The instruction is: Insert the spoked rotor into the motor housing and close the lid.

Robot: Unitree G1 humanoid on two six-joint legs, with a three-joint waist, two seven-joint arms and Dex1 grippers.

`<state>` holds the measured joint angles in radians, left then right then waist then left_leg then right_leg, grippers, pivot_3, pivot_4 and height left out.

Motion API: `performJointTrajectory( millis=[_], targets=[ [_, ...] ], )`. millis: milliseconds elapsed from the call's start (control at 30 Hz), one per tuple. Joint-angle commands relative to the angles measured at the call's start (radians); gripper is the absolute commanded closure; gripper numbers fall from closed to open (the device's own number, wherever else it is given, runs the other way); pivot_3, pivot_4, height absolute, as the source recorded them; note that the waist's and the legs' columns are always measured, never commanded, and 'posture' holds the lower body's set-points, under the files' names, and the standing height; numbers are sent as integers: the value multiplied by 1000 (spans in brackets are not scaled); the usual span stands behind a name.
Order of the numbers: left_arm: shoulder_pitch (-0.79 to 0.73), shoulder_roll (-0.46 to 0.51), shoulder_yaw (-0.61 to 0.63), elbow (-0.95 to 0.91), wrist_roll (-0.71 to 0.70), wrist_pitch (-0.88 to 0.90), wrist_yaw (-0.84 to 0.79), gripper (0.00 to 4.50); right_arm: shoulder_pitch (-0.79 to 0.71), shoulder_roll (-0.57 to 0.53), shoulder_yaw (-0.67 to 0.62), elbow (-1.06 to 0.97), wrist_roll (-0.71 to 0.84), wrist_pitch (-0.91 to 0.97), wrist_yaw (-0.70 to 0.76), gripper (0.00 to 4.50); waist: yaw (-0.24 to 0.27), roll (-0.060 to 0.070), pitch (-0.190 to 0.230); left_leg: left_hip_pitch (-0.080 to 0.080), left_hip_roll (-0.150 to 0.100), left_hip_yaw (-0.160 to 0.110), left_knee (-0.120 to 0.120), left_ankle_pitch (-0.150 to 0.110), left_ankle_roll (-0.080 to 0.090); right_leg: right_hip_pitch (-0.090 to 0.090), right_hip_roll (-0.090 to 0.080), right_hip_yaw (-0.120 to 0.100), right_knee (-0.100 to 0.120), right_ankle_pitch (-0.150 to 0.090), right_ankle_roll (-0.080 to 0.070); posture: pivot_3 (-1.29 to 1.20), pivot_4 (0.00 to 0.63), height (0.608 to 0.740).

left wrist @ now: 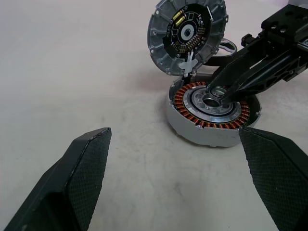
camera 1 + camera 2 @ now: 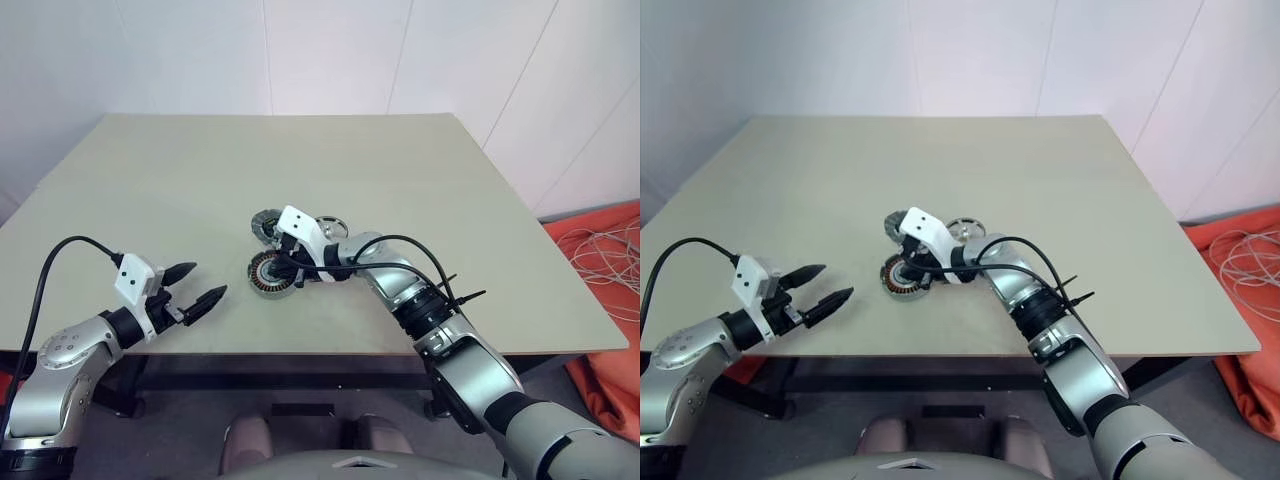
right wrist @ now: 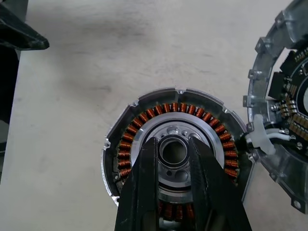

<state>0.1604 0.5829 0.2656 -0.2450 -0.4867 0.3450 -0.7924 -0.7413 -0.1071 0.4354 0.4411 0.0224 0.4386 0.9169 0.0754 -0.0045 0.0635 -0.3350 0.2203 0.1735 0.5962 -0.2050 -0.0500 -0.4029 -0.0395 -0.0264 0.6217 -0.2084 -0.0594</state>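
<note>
The spoked rotor (image 2: 962, 230) lies flat on the table (image 2: 450, 200) just beyond the right gripper (image 3: 172, 142), not yet in the motor housing (image 3: 139, 122). That gripper hangs directly over the housing's silver centre with the hub ring between its tips. It is clamped on the ring. The lid (image 1: 186, 33) stands propped on edge against the housing's far rim, close beside the same gripper. It is joined to the housing by a short white lead, with its circuit face turned toward the coils.

The step in hand looks like fetching the rotor. To do it well, the right gripper should open and rise straight off the hub, so that it neither drags the housing nor tips the lid. It should then take the rotor by a spoke or the rim and keep it level. The rotor's hub should be centred over the ring before it is lowered squarely, since a tilted entry could scrape the copper windings.

The tight side is toward the lid and its lead. Bare table lies on every other side of the right gripper. The left gripper (image 2: 205, 280), jaws spread wide and holding nothing, waits well apart near the table's front edge. It is free to steady the housing.
</note>
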Motion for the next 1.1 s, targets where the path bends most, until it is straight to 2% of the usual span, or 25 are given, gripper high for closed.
performJointTrajectory(
  millis=[33,1100],
  targets=[
    [-6,0,8,-35,-3,-21,6,0,-42,8,-25,10,-1,-30,-6,3935,-4,0,0,0,0,0,0,0,0,0,0,0,0,0,0,0,0,740],
    [-12,-3,7,-36,-5,-20,13,0,-53,53,-42,78,-2,-25,-7,3935,-6,0,0,0,1,0,0,0,0,0,0,0,0,0,0,0,0,740]
  ],
)
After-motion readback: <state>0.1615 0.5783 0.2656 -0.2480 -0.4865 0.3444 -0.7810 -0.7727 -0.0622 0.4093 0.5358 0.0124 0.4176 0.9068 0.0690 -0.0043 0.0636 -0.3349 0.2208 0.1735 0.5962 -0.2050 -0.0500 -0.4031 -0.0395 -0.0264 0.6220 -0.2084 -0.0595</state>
